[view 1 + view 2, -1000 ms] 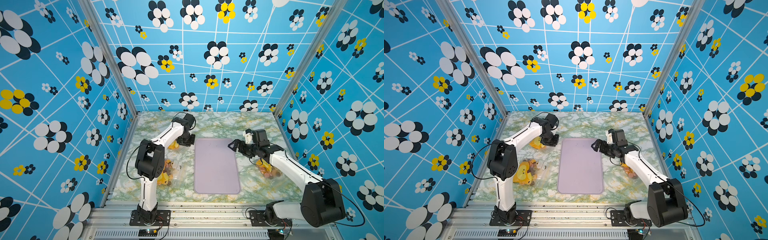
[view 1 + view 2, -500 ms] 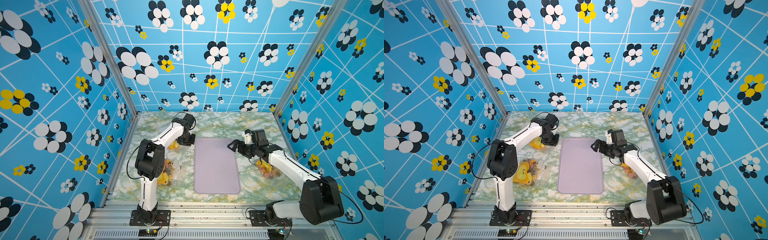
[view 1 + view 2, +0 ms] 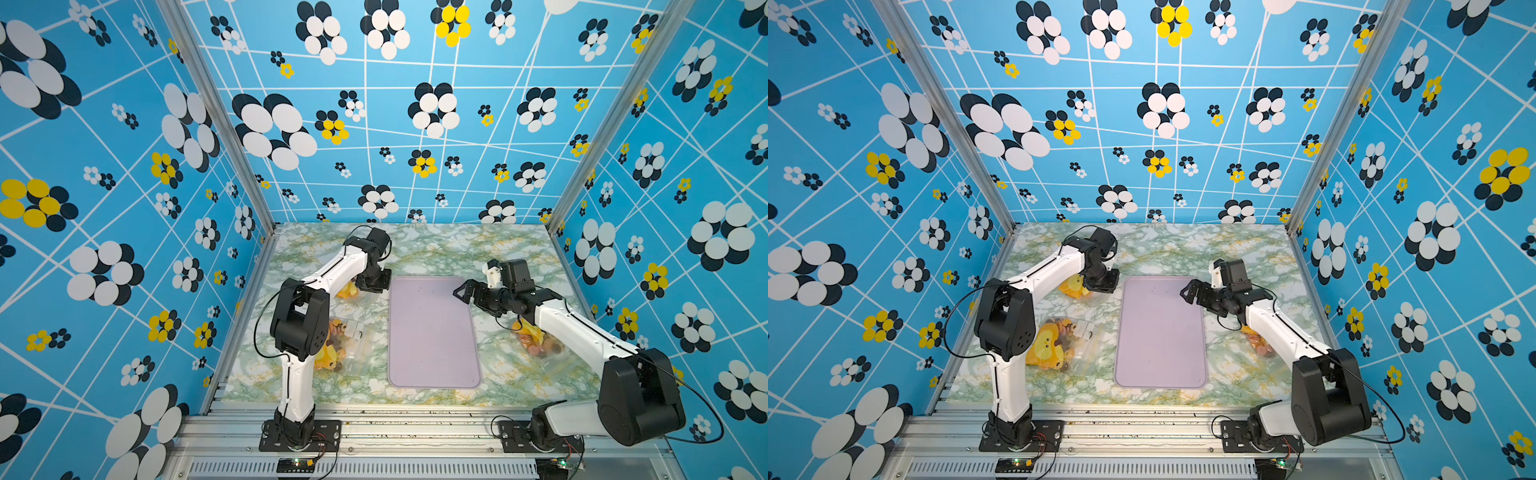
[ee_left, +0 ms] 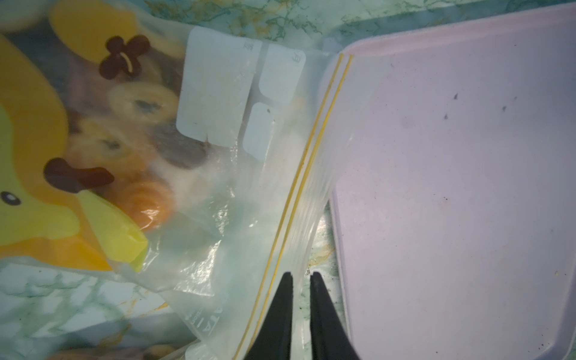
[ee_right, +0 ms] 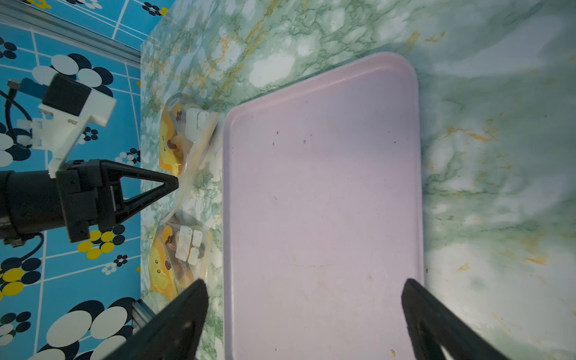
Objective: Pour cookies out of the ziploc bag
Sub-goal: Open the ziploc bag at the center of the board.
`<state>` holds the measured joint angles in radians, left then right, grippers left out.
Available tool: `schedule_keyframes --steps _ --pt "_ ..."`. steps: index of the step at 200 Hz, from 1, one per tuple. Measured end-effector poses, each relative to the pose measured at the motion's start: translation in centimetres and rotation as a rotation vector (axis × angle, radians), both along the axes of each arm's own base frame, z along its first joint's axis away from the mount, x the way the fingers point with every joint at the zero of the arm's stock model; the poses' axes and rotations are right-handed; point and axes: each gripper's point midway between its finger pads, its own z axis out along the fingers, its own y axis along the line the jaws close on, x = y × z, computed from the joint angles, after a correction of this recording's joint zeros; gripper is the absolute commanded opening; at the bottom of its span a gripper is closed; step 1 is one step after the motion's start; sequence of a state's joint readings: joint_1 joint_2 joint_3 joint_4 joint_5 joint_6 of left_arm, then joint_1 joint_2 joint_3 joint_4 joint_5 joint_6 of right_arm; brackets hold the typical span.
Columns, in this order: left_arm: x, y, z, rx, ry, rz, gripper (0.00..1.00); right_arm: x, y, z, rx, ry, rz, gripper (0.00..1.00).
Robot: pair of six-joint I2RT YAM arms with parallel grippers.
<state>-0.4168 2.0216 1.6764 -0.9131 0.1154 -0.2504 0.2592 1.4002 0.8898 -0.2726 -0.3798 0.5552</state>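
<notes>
Marbled green-and-white surface (image 3: 436, 249) carries one pale lilac rectangular plastic tray (image 3: 432, 332) in the middle, with a few dark specks on it, and three clear ziploc bags printed with a yellow cartoon face; two lie left of the tray and one right of it; the far left bag (image 3: 348, 291) sits just beside the tray's far left corner, the near left bag (image 3: 345, 340) lies partly behind the left arm's elbow, and the right bag (image 3: 540, 345) lies partly under the right arm; the small round cookies (image 4: 146, 202) are inside the bags; in the left wrist view two pale ring-shaped ones, one ridged orange one and one dark brown one can be made out, the rest blurred; that bag bears three white label patches and two thin yellow zip lines; the left hand (image 4: 300, 276) is clenched on the far left bag's clear lip beyond those lines, and the lip reaches over the tray's rim; the right hand (image 3: 459, 293) is released, its two fingers spread wide, above the tray's far right part and holding nothing.
</notes>
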Motion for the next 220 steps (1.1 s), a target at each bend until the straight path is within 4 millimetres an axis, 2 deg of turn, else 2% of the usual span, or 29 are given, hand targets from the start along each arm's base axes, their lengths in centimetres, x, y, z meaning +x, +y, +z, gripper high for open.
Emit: schedule_keyframes --steps 65,90,135,189,220 --pt "0.1 0.3 -0.8 0.025 0.01 0.004 0.09 0.0 0.1 -0.3 -0.001 0.01 0.001 0.99" --pt "0.1 0.4 -0.8 0.032 0.007 0.005 0.08 -0.4 0.9 -0.8 -0.005 0.023 0.024 0.99" --pt "0.1 0.5 -1.0 0.037 0.009 0.003 0.05 -0.9 4.5 -2.4 -0.006 0.067 0.102 0.99" --pt "0.2 0.8 -2.0 0.05 0.026 0.001 0.0 0.9 9.0 -2.1 0.031 0.058 0.15 0.99" --pt "0.3 1.0 -2.1 0.051 0.029 0.005 0.0 2.1 11.9 -1.8 0.077 0.052 0.171 0.89"
